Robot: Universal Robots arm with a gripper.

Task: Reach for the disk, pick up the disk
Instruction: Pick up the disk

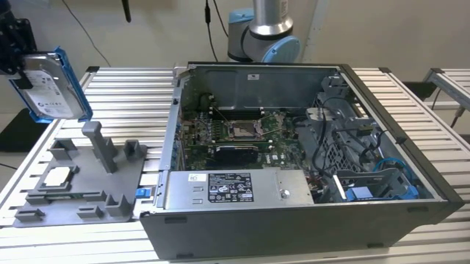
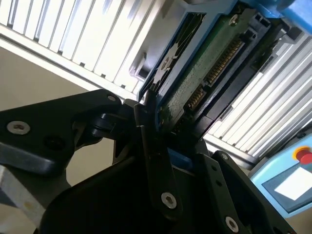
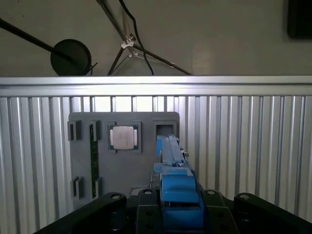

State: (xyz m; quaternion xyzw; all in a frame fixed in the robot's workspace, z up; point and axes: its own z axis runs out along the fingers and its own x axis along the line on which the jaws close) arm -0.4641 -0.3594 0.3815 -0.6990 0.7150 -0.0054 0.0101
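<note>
The gripper (image 2: 168, 131) is clenched on the disk (image 1: 50, 88), its fingers (image 2: 146, 126) pinching one end. The disk hangs on edge, slightly tilted, at ten o'clock in the exterior view, clear of the table (image 1: 129, 99); at seven o'clock sits the fixture (image 1: 88, 187) with its posts (image 1: 99, 146) and the chip (image 1: 57, 177); open air separates posts from disk; the open case (image 1: 294, 231) stands close by, at three o'clock of the fixture.

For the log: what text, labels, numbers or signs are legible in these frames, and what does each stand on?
No text can be read.
The disk: white label, print too small.
Power supply: label, print and symbols too small.
Small white sticker beside that label: blurred.
Processor chip: no marking legible.
</note>
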